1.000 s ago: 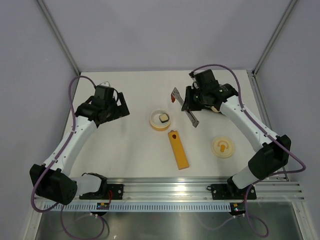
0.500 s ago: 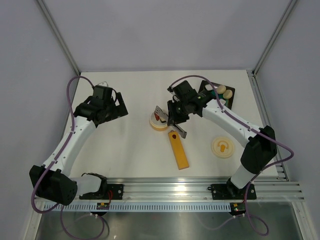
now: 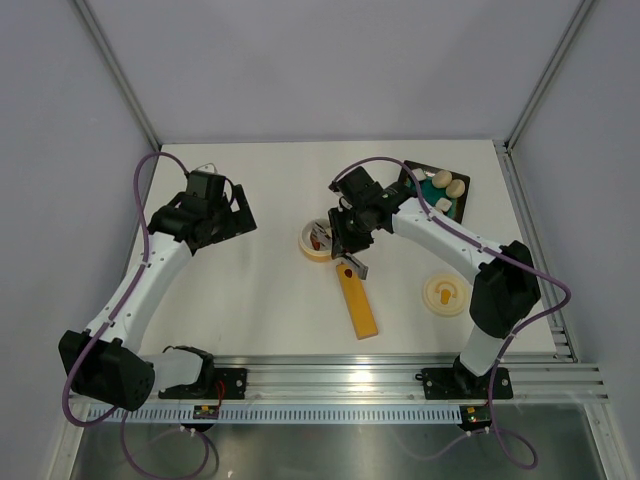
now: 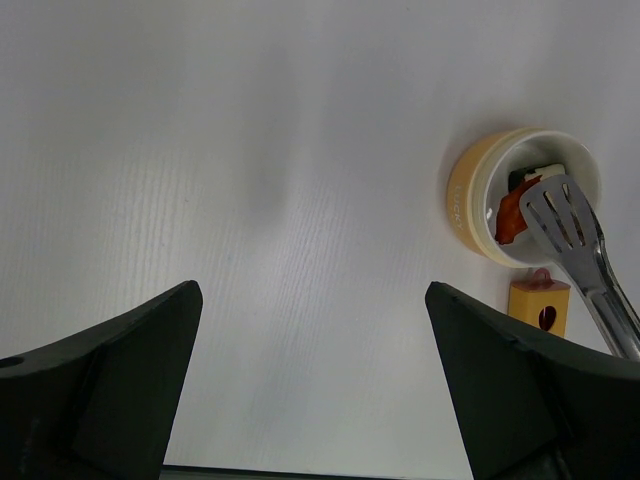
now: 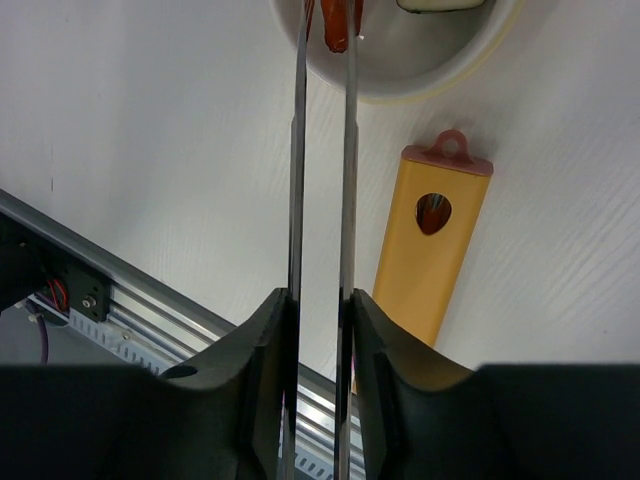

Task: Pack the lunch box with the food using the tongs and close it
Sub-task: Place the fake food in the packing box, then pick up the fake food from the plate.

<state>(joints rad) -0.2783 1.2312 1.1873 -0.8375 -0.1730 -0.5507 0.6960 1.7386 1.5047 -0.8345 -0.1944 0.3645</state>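
Observation:
The lunch box, a cream-yellow round bowl, stands mid-table with a white and dark block of food inside. My right gripper is partly open around the silver tongs, pressing both thin arms. The tongs' tips reach into the bowl with a reddish bit between them. In the left wrist view the slotted tong head lies over the reddish bit. The round lid lies flat at the right. My left gripper is open over bare table, left of the bowl.
A long orange-yellow bar with a red dot lies just in front of the bowl, under the tongs' handle. A black tray at the back right holds two cream ovals and a white block. An aluminium rail runs along the near edge.
My right arm has swung left from over the black tray to the bowl, carrying the tongs and the reddish bit; the tray now shows. The left arm has not moved.

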